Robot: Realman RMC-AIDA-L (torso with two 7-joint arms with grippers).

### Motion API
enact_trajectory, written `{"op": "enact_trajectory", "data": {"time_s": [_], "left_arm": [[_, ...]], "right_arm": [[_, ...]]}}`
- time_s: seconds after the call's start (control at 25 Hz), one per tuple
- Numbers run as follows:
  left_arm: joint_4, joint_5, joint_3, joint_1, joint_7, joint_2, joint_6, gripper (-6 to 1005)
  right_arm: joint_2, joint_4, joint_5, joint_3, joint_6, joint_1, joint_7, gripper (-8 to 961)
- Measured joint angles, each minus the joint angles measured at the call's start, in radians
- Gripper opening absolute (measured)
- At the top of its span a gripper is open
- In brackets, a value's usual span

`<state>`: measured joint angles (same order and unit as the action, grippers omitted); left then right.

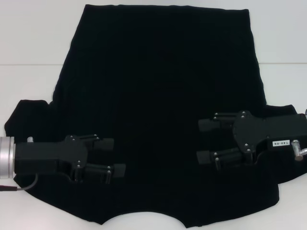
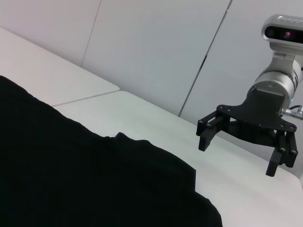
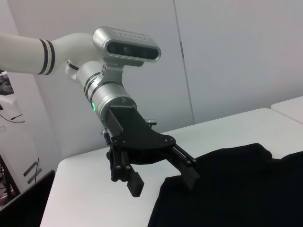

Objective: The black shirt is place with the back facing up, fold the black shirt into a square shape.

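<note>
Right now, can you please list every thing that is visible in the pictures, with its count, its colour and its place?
black shirt: one, plain black, spread flat over the middle of the table, curved neckline at the near edge, a short sleeve out to each side.
table: one, white, under the shirt; a seam runs across its top.
wall panels: white, behind the table.
left gripper: one, black, above the shirt near the left sleeve, fingers open and pointing toward the middle.
right gripper: one, black, above the shirt near the right sleeve, fingers open and pointing toward the middle.
</note>
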<state>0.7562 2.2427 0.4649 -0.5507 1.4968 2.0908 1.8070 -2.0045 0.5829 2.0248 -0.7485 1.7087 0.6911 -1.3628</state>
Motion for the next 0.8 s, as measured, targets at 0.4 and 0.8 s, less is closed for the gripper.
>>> {"op": "enact_trajectory", "data": {"time_s": [0.4, 0.8], "left_arm": [[0.000, 0.000, -0.001, 0.000, -0.001, 0.000, -0.006, 948], [0.014, 0.001, -0.168, -0.009, 0.299, -0.030, -0.107, 948]], "right_arm": [[0.000, 0.006, 0.000, 0.000, 0.000, 0.002, -0.005, 914], [0.000, 0.001, -0.006, 0.010, -0.010, 0.002, -0.005, 913]]}}
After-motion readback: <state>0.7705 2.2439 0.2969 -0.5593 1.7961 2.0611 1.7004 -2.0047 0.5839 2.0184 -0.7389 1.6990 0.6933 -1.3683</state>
